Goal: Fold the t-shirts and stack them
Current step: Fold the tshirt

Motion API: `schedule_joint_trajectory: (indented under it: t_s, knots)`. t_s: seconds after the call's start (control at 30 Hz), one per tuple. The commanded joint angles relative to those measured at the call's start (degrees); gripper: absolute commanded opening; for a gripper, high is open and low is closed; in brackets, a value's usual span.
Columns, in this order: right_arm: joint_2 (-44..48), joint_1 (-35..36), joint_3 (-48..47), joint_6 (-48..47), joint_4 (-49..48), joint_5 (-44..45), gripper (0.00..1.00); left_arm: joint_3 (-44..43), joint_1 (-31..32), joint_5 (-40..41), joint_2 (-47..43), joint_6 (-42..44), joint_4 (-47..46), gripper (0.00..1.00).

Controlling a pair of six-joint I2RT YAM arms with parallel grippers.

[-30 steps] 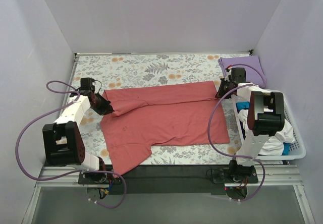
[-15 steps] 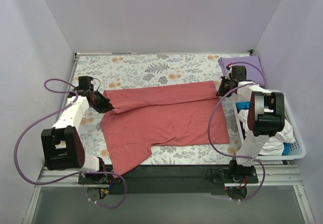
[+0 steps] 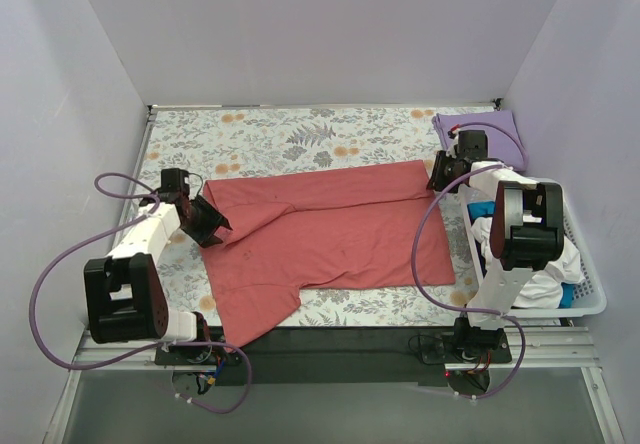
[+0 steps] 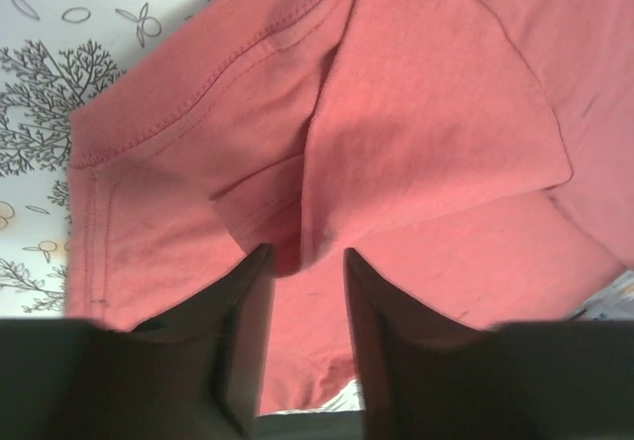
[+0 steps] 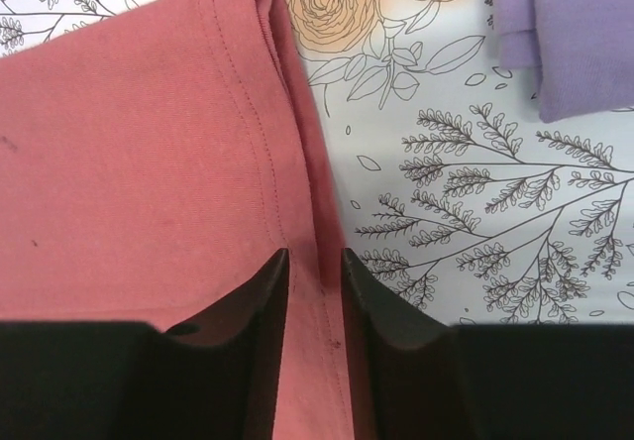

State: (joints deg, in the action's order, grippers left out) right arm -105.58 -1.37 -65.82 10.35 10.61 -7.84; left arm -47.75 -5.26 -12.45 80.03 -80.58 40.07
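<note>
The salmon-red t-shirt [image 3: 340, 229] lies spread across the middle of the floral table cloth [image 3: 290, 134]. My left gripper [image 3: 212, 222] is at its left shoulder. In the left wrist view the gripper [image 4: 302, 252] is open, with a raised fold of the shirt [image 4: 426, 113] loose at its tips. My right gripper [image 3: 440, 177] is at the shirt's far right corner. In the right wrist view it [image 5: 315, 254] is partly open at the hem of the shirt [image 5: 129, 143]. The folded lavender-purple t-shirt [image 3: 495, 126] lies at the back right, and also shows in the right wrist view [image 5: 584, 34].
A white slatted basket [image 3: 590, 294] with white and blue clothes stands along the right edge, beside the right arm. Walls enclose the table on the left, back and right. Purple cables loop around both arms.
My left gripper has moved towards the near side, dragging the shirt's left shoulder fold with it. The right gripper has stayed in place.
</note>
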Motion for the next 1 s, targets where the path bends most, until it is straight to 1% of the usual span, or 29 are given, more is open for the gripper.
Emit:
schedule_joint_trajectory:
  t_s: [0.0, 0.03, 0.07, 0.1, 0.13, 0.2, 0.3, 0.33, 0.37, 0.4, 0.43, 0.5, 0.57, 0.63, 0.7, 0.8, 0.9, 0.93, 0.97]
  knots:
    - [2.74, 0.84, -2.38, -0.59, 1.08, 1.42, 0.39, -0.85, -0.46, 1.63, -4.96, -0.72, -2.1, 0.44]
    - [4.14, 1.1, -2.55, -0.59, 1.16, 1.42, 0.45, -1.03, -0.37, 2.16, -5.75, -0.98, -2.54, 0.5]
    - [4.76, 1.28, -2.73, -0.59, 1.34, 1.42, 0.48, -1.38, -0.37, 2.95, -6.81, -1.25, -3.42, 0.55]
    - [5.55, 3.28, -2.91, -0.68, 1.34, 1.59, 0.51, -1.99, -0.37, 3.74, -8.12, -1.6, -3.95, 0.61]
    - [7.04, 4.0, -3.17, -0.68, 1.34, 1.94, 0.56, -2.35, -0.37, 6.01, -8.57, -1.78, -4.47, 0.67]
    - [8.63, 6.72, -3.43, -0.94, 1.34, 2.12, 0.58, -3.14, -0.37, 7.87, -8.57, -1.86, -6.49, 0.69]
    - [11.01, 11.46, -3.96, -1.29, 0.38, 2.21, 0.59, -4.98, -0.37, 10.51, -5.33, -1.78, -10.62, 0.69]
    - [11.53, 14.0, -4.05, -1.91, -0.15, 1.86, 0.58, -6.38, -0.37, 11.38, -2.54, -1.69, -12.11, 0.67]
    - [11.62, 15.07, -4.05, -2.09, -0.67, 1.25, 0.57, -7.35, -0.37, 11.65, -0.77, -1.78, -13.0, 0.66]
    - [11.45, 15.95, -4.05, -2.17, -2.25, 0.46, 0.57, -7.97, -0.37, 11.74, 0.81, -1.78, -14.05, 0.64]
    - [10.67, 16.65, -4.14, -1.83, -2.96, -1.03, 0.56, -9.54, -0.37, 13.48, 4.05, -1.78, -15.1, 0.63]
    - [9.08, 17.71, -4.84, -1.3, -4.45, -3.05, 0.54, -10.78, -0.37, 14.29, 7.06, -1.43, -18.79, 0.58]
    - [6.27, 17.8, -5.11, 0.19, -5.95, -5.52, 0.53, -13.23, -0.37, 14.21, 11.87, -1.43, -21.34, 0.52]
    - [3.12, 17.8, -5.72, 0.64, -7.35, -6.66, 0.52, -14.83, -0.37, 13.24, 15.14, -1.78, -22.58, 0.49]
    - [0.91, 17.8, -6.86, 0.81, -7.8, -6.32, 0.51, -15.8, -0.37, 12.54, 19.54, -2.74, -25.04, 0.4]
    - [-3.13, 17.19, -7.91, 0.2, -8.06, -6.05, 0.51, -17.37, -0.37, 10.87, 24.45, -3.36, -25.66, 0.31]
    - [-5.86, 15.35, -7.83, 0.28, -9.2, -5.96, 0.5, -17.47, -0.37, 11.66, 27.36, -3.97, -25.49, 0.27]
    - [-6.74, 14.73, -7.4, 0.72, -9.55, -5.96, 0.5, -17.47, -0.37, 14.18, 27.81, -4.32, -25.31, 0.25]
    - [-7.35, 13.33, -7.13, 0.81, -9.82, -6.05, 0.5, -17.47, -0.37, 14.99, 28.16, -4.67, -24.18, 0.24]
